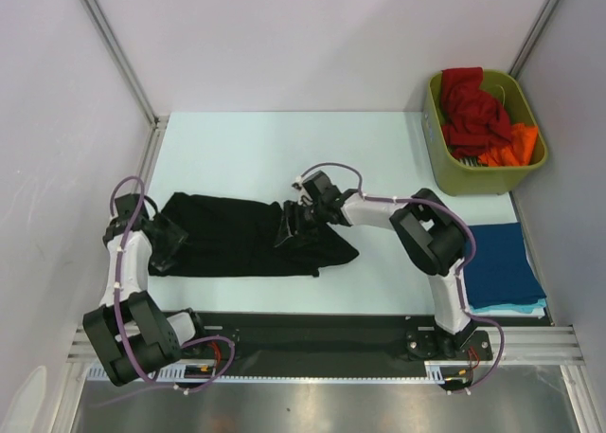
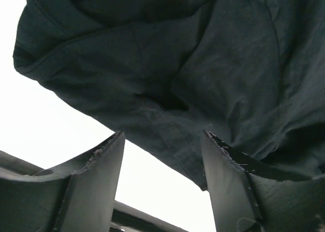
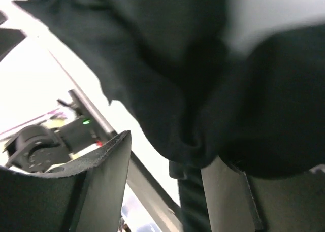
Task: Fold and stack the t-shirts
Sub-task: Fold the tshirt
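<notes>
You have a pale blue table (image 1: 246,149) carrying every item listed here. Largest on it is one black t-shirt (image 1: 227,234), spread in a long rumpled band across the near middle of the table, between the two arms. One olive-green plastic bin (image 1: 473,179) stands at the far right corner and holds a crumpled red t-shirt (image 1: 473,106) with an orange t-shirt (image 1: 511,149) beside it on the near right. One dark blue t-shirt (image 1: 502,262) lies folded flat at the right edge, stacked on a teal t-shirt (image 1: 516,309) of which only a thin strip shows beneath. Your left gripper (image 1: 173,239) sits at the black shirt's left end; in its wrist view the fingers (image 2: 101,171) stand well apart, with a seamed edge of the cloth crossing the gap and touching the right-hand one. Your right gripper (image 1: 292,226) sits over the bunched right part of the same shirt; its fingers (image 3: 109,176) are likewise spread, and a fold of black cloth is draped on the right-hand one.
</notes>
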`<state>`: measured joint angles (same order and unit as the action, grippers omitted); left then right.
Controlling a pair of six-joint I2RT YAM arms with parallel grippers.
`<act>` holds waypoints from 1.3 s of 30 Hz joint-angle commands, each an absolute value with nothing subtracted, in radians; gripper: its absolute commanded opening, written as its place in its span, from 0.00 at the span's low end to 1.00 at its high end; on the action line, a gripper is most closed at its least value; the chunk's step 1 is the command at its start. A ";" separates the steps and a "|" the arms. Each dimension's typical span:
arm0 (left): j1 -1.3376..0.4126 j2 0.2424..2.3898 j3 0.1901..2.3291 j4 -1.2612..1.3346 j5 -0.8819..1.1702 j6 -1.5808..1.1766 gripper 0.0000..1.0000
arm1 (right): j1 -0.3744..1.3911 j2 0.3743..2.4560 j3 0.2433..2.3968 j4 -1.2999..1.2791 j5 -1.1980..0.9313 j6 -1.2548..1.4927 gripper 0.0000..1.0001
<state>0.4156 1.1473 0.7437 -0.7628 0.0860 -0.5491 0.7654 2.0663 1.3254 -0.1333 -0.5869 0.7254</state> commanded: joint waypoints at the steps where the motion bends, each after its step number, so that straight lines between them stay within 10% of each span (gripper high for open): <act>1: 0.431 1.120 0.778 -0.730 0.109 -0.538 0.68 | 0.661 1.979 1.258 -0.284 -0.427 0.621 0.61; 13: 0.436 1.118 0.795 -0.693 0.120 -0.543 0.70 | 0.471 1.845 1.184 -0.460 -0.399 0.425 0.69; 18: 0.436 1.141 0.793 -0.664 0.140 -0.531 0.68 | 0.501 1.867 1.218 -0.454 -0.427 0.443 0.43; 39: 0.460 1.330 0.861 -0.632 0.150 -0.505 0.67 | 0.623 2.109 1.514 -0.528 -0.183 0.475 0.29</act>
